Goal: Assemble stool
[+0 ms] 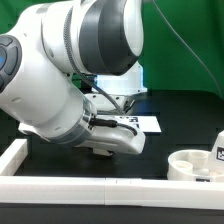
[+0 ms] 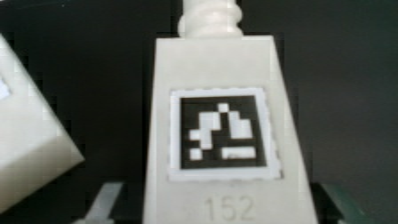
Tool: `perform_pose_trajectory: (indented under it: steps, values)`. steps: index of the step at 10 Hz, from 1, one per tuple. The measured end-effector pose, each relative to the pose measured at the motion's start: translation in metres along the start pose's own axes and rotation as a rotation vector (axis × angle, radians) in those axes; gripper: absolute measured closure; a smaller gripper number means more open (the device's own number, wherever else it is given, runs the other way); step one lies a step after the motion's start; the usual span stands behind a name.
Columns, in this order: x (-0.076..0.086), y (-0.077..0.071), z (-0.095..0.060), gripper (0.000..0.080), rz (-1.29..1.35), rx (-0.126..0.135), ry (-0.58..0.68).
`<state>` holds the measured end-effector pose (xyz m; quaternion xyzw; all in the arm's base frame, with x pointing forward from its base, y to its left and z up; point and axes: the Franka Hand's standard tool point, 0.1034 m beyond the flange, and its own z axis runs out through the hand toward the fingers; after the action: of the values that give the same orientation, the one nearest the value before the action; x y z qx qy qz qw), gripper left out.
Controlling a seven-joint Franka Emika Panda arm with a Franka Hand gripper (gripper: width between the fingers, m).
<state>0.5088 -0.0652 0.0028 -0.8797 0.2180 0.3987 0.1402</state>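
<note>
The stool is partly in loose parts. One leg (image 2: 217,110) lies on the black table (image 1: 60,160) under the arm, with its marker tag facing the wrist camera and its screw end (image 2: 214,15) pointing away from the pincer (image 2: 219,203). Lying flat like this, its two side faces are free to be gripped and the screw end is left free, probably for the seat.

The seat (image 1: 195,172) lies flat at the exterior view's right, just inside the white rail (image 1: 70,187), well apart from the pincer. Its sockets face up, likely ready to take legs. Another leg (image 1: 215,150) seems to stand in it. The marker board (image 1: 140,123) lies behind the arm.

The pincer is low on the table and drawn in narrow, holding the leg. Its fingers (image 2: 111,203) press the sides at the broad end. A white piece (image 2: 27,120) lies beside the leg; I cannot tell what it is.
</note>
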Motion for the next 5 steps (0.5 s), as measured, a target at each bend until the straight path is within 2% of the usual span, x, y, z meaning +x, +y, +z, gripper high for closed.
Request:
perform_pose_trajectory:
  steps: [1,2,4,5]
  values:
    - [-0.002,-0.004,-0.007,0.0463,0.003,0.000,-0.001]
    - [-0.004,-0.011,-0.021,0.0463,0.008,-0.002,0.004]
    - [-0.013,-0.036,-0.046,0.0463,0.041,-0.007,0.039]
    - [-0.020,-0.048,-0.052,0.0462,0.067,-0.010,0.055]
